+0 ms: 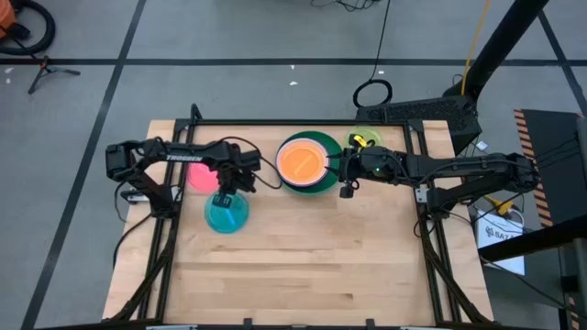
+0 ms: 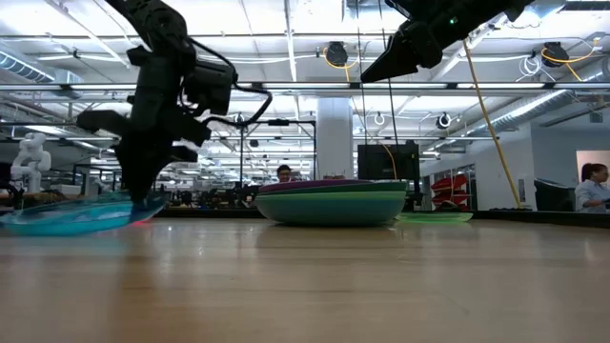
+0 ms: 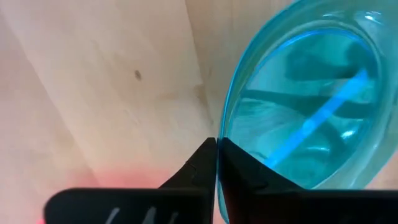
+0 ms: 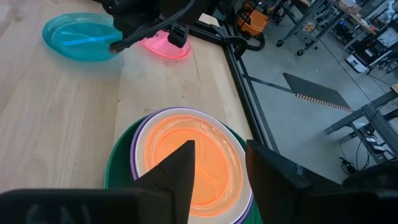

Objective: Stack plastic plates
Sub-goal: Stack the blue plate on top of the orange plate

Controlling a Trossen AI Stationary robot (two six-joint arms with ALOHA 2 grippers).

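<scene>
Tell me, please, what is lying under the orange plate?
The orange plate tops a stack: a purple rim shows beneath it, then the dark green plate. A white plate's rim shows between the orange and the purple.

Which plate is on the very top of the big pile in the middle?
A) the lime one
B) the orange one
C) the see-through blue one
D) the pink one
B: the orange plate sits on top of the pile, above a purple rim and the dark green plate, with the right claw part open well above it.
</scene>
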